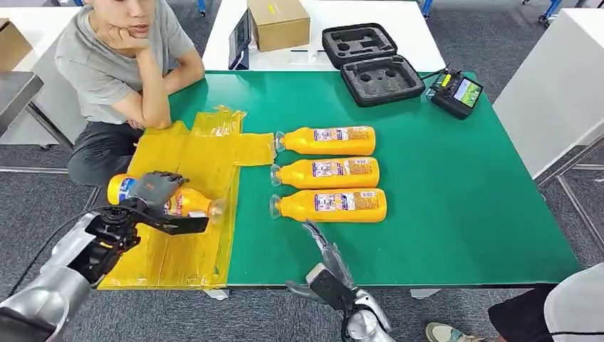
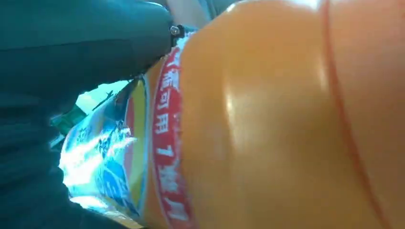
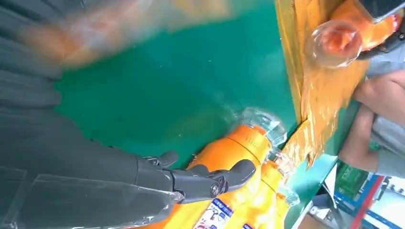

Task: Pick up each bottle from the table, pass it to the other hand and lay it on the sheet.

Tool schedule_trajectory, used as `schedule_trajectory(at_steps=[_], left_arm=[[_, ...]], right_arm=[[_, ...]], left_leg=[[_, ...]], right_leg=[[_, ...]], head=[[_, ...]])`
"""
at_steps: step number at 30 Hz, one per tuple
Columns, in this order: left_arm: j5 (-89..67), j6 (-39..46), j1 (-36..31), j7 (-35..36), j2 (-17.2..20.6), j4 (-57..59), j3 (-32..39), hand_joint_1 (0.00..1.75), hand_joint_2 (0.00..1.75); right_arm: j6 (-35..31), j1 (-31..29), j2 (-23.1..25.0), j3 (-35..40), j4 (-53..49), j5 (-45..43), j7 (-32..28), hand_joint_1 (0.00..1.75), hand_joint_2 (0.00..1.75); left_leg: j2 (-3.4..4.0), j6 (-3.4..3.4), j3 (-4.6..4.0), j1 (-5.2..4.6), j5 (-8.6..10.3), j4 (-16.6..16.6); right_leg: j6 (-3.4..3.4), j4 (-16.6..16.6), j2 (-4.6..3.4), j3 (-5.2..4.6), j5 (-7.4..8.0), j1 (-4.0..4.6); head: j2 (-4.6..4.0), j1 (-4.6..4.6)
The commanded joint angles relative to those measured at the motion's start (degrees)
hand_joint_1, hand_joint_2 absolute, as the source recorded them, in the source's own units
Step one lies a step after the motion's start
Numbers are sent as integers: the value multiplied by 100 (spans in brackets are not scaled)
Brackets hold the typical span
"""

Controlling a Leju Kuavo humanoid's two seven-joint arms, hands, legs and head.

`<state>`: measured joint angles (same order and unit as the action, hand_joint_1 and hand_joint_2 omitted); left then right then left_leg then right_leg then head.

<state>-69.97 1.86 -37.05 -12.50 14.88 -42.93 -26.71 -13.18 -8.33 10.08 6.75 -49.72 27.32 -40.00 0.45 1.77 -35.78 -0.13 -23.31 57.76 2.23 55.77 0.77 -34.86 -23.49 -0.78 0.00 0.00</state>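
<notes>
Three bottles (image 1: 327,172) on table (image 1: 463,199), right of sheet (image 1: 192,214).

Green-topped table (image 1: 456,206) on grey carpeted floor (image 1: 491,43). White tables behind (image 1: 370,14) and at right (image 1: 563,85). Cardboard box (image 1: 279,23), open black foam-lined case (image 1: 372,63), handheld controller with screen (image 1: 456,92) at far edge. Seated person in grey shirt (image 1: 121,64) leaning on table corner, chin in hand.
</notes>
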Motion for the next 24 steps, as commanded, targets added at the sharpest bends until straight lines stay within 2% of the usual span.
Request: schedule_trajectory(at_steps=[1,12,16,23,24], left_arm=[[103,-27,-517,-7,-72,825,-510,0,175],[147,-9,-499,134,-388,920,-624,0,175],[592,384,-197,-274,-426,332,-385,0,175],[649,361,-122,-244,-431,134,-373,0,175],[939,603,-31,-504,-501,-45,-214,0,175]], right_arm=[[-81,-156,-107,78,318,-84,0,0,175],[-86,-7,-100,1,203,-119,0,0,175],[-90,-3,-91,-26,213,-69,0,0,175],[-95,-2,-100,-17,215,-78,0,0,175],[-98,-3,-94,-17,222,-96,0,0,175]], left_leg=[[-5,-6,14,3,-4,-3],[-15,-7,18,5,-4,-3],[-9,-5,17,2,-3,-4],[-7,-9,30,7,-14,-1],[-4,-8,24,5,-11,-2]], right_leg=[[-5,-4,0,15,-5,2],[-6,-6,9,22,-7,4],[-5,-5,4,17,-6,1],[-8,-6,-2,33,-14,5],[-8,-5,-4,25,-11,3]], head=[[0,0],[0,0],[0,0],[0,0],[0,0]])
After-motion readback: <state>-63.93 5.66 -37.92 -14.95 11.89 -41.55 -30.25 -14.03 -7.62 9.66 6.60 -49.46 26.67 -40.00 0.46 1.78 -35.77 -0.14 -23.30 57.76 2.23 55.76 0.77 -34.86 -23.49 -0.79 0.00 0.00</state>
